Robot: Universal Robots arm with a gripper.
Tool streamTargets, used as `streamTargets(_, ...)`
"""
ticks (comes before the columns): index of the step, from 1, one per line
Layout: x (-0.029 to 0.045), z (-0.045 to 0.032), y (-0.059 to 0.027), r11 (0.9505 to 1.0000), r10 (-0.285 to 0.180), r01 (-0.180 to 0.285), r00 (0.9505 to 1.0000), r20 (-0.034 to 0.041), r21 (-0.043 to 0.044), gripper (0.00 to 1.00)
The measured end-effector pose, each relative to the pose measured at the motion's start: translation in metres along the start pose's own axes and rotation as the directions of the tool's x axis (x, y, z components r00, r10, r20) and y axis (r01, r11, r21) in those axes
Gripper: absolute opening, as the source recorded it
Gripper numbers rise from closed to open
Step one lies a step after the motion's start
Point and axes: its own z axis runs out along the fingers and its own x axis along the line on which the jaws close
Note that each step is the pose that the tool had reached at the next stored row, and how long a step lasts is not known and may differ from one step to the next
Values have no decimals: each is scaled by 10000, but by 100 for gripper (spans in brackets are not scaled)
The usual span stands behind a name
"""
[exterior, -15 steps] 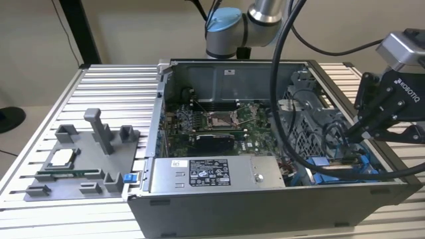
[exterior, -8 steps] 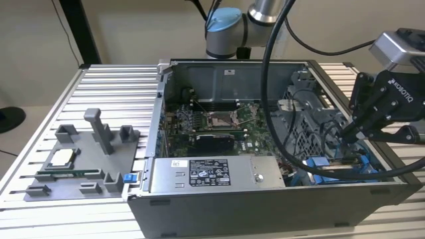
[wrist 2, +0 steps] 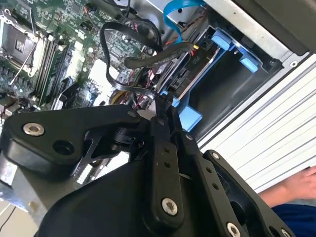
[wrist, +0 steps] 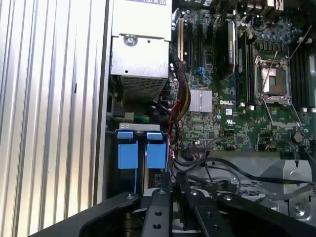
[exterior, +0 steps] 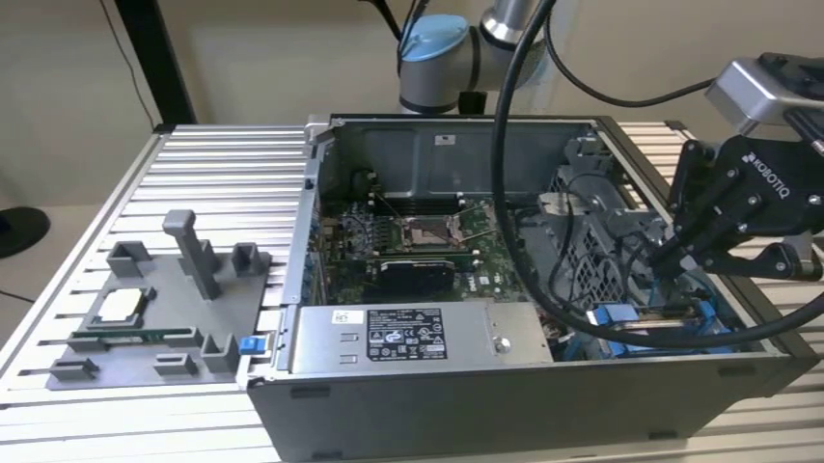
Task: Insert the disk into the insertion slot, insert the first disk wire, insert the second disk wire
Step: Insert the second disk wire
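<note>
Claw (wrist 2: 165,101) fingers are seen drawn together inside an open computer case, clamped on the end of a black wire (wrist 2: 104,54) that loops up over the circuit board. In the exterior view the claw is lowered into the case at that view's right.

Just beyond the fingertips the disk (wrist 2: 195,66) is seated in the insertion slot (wrist 2: 227,98), seen edge on, with its blue carrier frame showing at the slot's outer end. A second, flat dark cable is draped across the disk's near end, and one blue flat cable (wrist 2: 170,17) is curled above it. Thin red and black leads are bunched between the claw and the disk, crowding the approach.

In the first wrist view two blue plastic tabs (wrist: 127,148) are set side by side close to the fingertips. Next to them one grey power-supply box (exterior: 399,338) is mounted, and one green motherboard (exterior: 412,246) with one empty processor socket (wrist: 271,81) is laid out beyond. One perforated grey cage (exterior: 592,260) stands between the motherboard and the claw. One thick black hose (exterior: 512,174) is hung from the arm across the case opening.

The case is set on a ribbed metal surface (exterior: 219,174). One grey parts tray (exterior: 142,323) is placed at the exterior view's left, well apart from the claw. A person's hand (wrist 2: 302,181) is seen on the surface outside the case.
</note>
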Motion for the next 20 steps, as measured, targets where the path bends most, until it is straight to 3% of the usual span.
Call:
streamTargets(11,4,26,2,10000,2,-2,10000,-2,-16,0)
streamTargets(13,6,43,-1,10000,11,-11,10000,-10,-52,0)
streamTargets(16,9,56,-3,9998,36,-37,10000,-12,-198,0)
streamTargets(20,10,69,-2,9982,132,-131,9999,3,-585,0)
